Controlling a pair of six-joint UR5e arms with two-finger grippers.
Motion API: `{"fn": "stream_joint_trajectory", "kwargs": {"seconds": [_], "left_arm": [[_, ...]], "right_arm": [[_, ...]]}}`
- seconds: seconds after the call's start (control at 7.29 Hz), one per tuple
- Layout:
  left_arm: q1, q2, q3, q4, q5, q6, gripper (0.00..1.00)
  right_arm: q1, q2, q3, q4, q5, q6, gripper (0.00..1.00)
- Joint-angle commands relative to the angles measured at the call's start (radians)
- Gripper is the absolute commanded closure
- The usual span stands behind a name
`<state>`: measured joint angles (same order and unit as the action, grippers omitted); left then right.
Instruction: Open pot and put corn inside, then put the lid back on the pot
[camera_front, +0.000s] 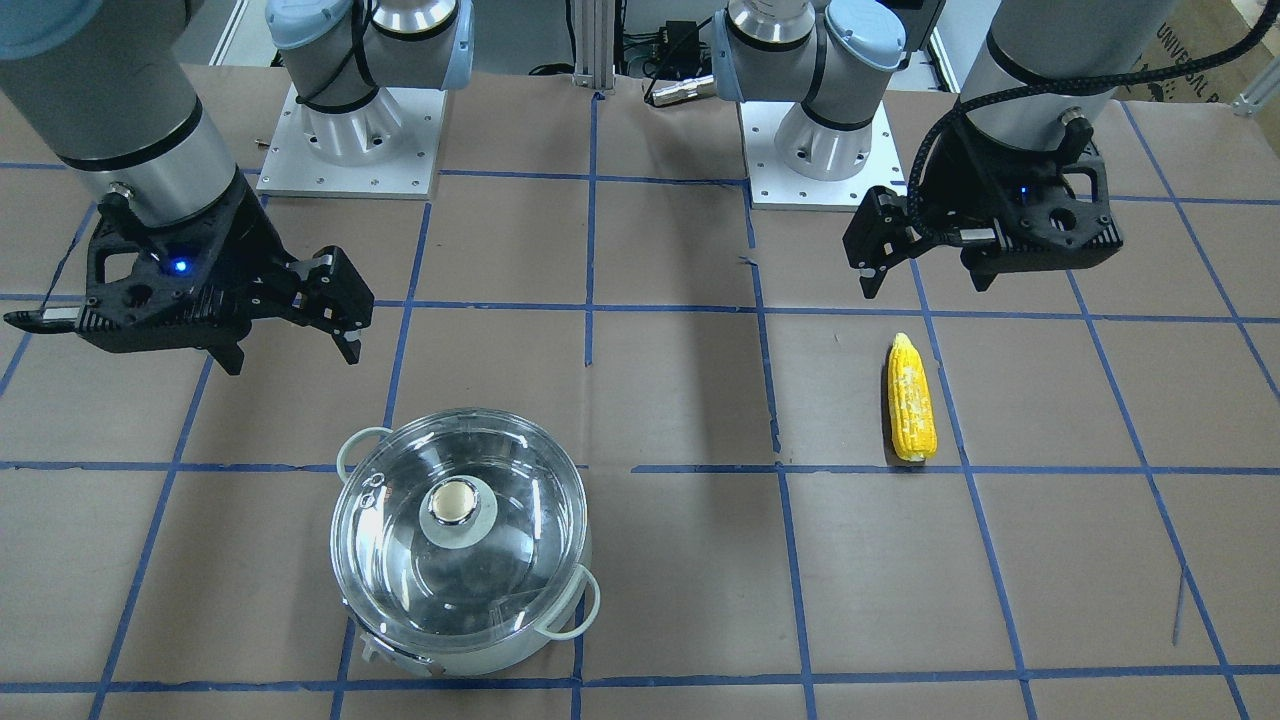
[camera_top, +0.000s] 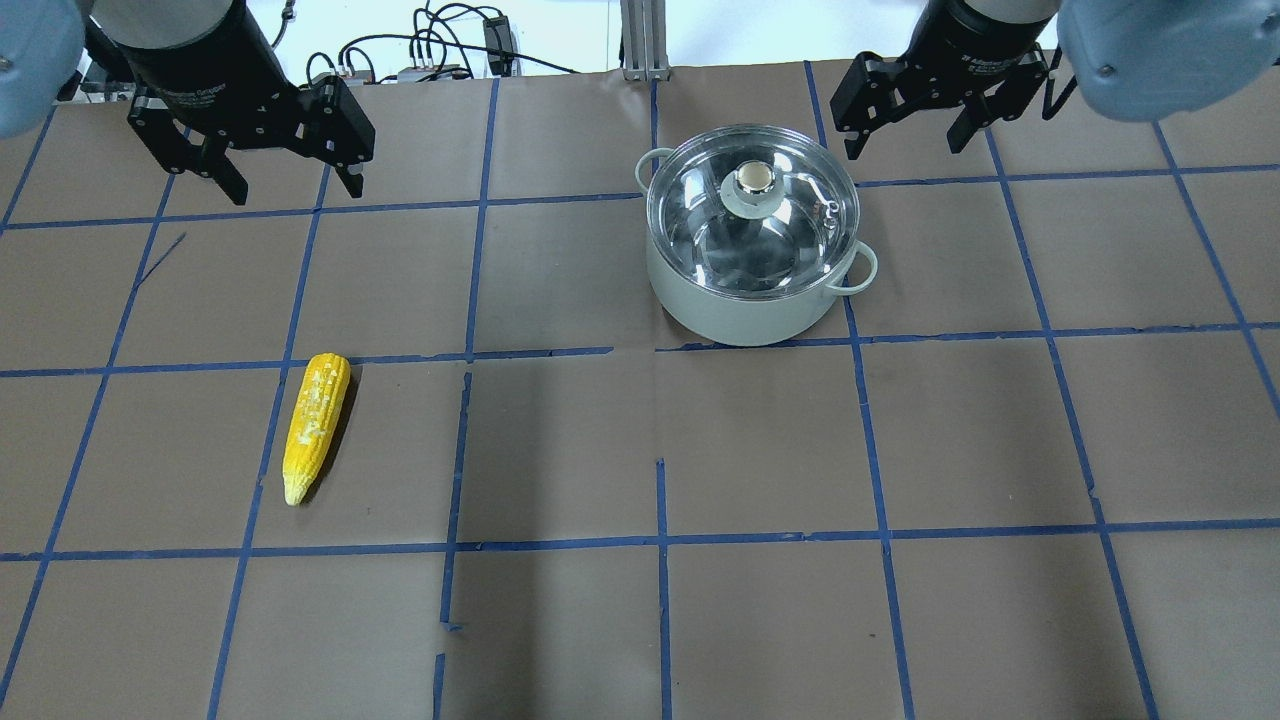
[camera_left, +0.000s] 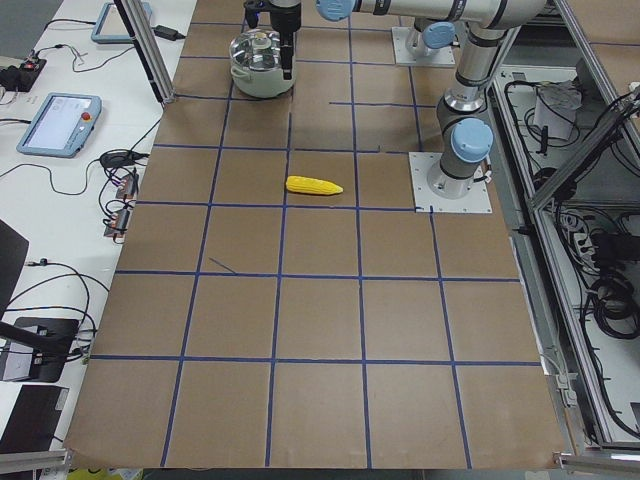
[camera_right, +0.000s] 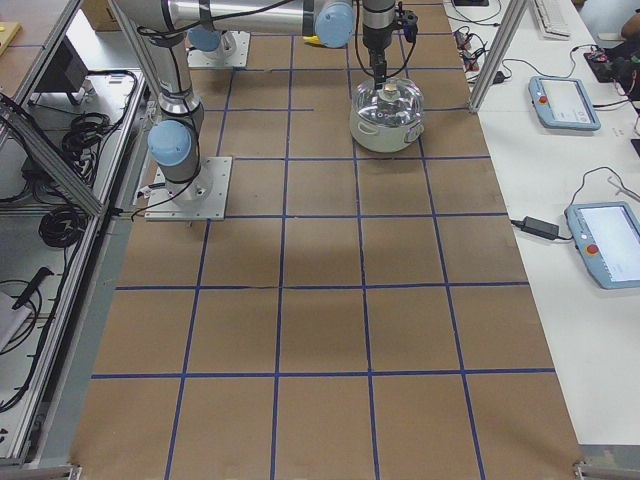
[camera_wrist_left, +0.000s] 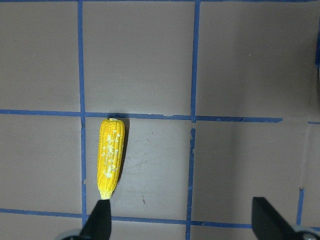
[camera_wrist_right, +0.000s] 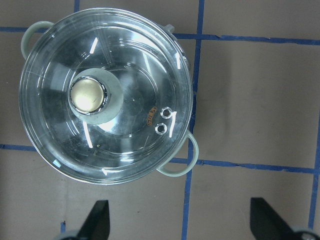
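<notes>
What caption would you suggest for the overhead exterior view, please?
Left gripper and right gripper hang open; lid on pot, corn lying apart on the table.

From my station I count one pot (camera_top: 745, 318) on the desk (camera_top: 1000, 620). It carries one lid (camera_top: 790, 240), and that lid has one knob (camera_top: 752, 180). The pot has two loop handles (camera_top: 862, 270), one on its far left side and one on its near right. There is one corn (camera_top: 315, 425), alone on the left. I count two arms (camera_front: 130, 110) and two white mounting plates (camera_front: 290, 170) under them. That gives two grippers, the left gripper (camera_top: 298, 190) and the right gripper (camera_top: 905, 140), with two jaws each, four altogether. On the side bench (camera_right: 540, 180) I count two pendants (camera_right: 565, 100).
</notes>
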<state>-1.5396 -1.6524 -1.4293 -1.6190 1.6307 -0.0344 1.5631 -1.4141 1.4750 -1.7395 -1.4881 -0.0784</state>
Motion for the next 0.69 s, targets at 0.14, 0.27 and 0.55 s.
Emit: {"fn": "stream_joint_trajectory", "kwargs": {"seconds": [0.14, 0.27, 0.55], "left_arm": [[0.001, -0.003, -0.005, 0.005, -0.002, -0.004, 0.0], [0.001, -0.006, -0.002, 0.005, 0.0, 0.001, 0.0], [0.001, -0.007, 0.0, 0.005, 0.0, 0.002, 0.0]], "right_arm": [[0.0, 0.012, -0.001, -0.014, -0.001, 0.0, 0.0], [0.0, 0.014, -0.008, -0.018, -0.001, 0.0, 0.0], [0.012, 0.079, -0.05, -0.07, -0.014, 0.055, 0.0]]}}
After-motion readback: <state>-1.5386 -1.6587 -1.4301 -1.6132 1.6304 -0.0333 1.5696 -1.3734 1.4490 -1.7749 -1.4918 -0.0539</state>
